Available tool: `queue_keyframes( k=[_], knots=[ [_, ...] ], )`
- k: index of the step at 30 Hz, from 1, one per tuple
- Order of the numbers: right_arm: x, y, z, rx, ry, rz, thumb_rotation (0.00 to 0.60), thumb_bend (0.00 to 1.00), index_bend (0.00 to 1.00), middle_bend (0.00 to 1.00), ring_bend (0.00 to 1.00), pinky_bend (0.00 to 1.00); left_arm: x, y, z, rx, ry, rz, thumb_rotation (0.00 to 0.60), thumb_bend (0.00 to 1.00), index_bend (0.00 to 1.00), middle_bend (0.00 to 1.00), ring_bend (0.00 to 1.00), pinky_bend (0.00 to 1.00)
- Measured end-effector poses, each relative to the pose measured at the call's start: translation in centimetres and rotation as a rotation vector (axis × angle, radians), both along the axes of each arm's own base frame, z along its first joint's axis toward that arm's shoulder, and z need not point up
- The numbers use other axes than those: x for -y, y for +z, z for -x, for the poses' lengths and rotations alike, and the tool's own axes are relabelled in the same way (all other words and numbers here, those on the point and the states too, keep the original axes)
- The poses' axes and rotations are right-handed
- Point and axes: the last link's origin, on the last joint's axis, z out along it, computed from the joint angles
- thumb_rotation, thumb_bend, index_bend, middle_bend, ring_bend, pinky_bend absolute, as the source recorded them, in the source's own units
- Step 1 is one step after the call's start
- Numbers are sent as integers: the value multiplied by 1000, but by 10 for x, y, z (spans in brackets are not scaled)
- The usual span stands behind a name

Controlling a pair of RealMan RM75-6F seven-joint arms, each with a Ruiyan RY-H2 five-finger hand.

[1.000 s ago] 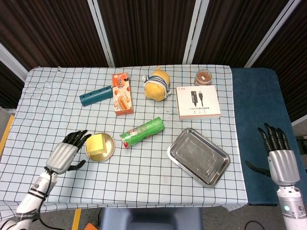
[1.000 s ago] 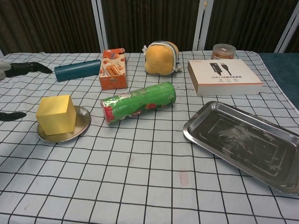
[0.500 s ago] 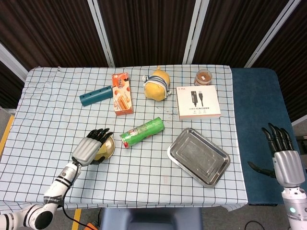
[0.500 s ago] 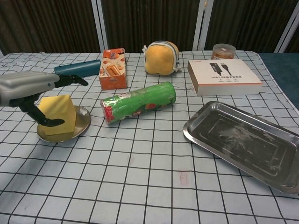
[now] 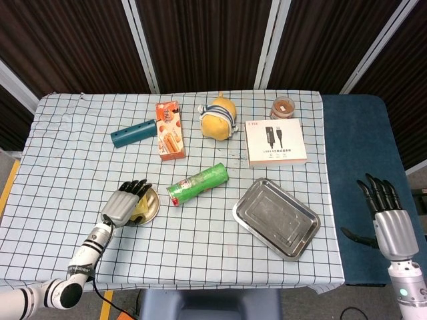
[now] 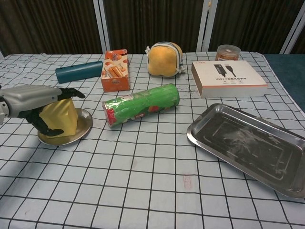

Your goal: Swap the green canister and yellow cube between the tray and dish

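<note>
**On the counter: yellow cube not yet gripped, canister and tray apart**

On the left front of the checked counter (image 5: 220, 240), the left hand (image 6: 35, 102) is open around the yellow cube (image 6: 59, 117), fingers over its top and thumb low on its near face; the cube sits tilted in the round dish (image 6: 71, 135). Just right of the dish, the green canister (image 6: 141, 104) lies on its side on the cloth. Further right, the steel tray (image 6: 248, 148) holds nothing. The right hand (image 5: 387, 217) hangs beyond the counter's right edge, fingers spread, holding nothing.

Back row, left to right: teal case (image 5: 133, 133), orange snack box (image 5: 170, 130), yellow pouch (image 5: 219, 120), white cable box (image 5: 275, 142), brown-lidded jar (image 5: 283, 107).
</note>
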Motion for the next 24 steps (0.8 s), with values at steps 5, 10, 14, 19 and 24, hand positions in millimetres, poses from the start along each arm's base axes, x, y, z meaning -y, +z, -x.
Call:
queue_keyframes(
  k=[5, 10, 14, 19, 24],
  knots=[
    [0, -1, 0, -5, -3, -7, 600, 109, 0, 0, 0, 0, -1, -1, -1, -3, -39, -52, 600, 345, 16, 222, 224, 403],
    [0, -2, 0, -4, -3, -12, 600, 109, 0, 0, 0, 0, 0, -6, 1, 8, -83, -78, 600, 376, 182, 384, 372, 538],
    [0, -1, 0, -4, -4, -12, 600, 109, 0, 0, 0, 0, 1, -5, 1, 17, -103, -101, 600, 389, 236, 430, 414, 579],
    [1, -2, 0, -8, -9, -19, 600, 109, 0, 0, 0, 0, 7, 4, -12, 56, -156, -138, 600, 392, 257, 451, 430, 592],
    [0, -3, -1, -3, -4, -23, 600, 109, 0, 0, 0, 0, 26, 14, -37, 108, -247, -148, 600, 394, 257, 455, 439, 610]
  ],
)
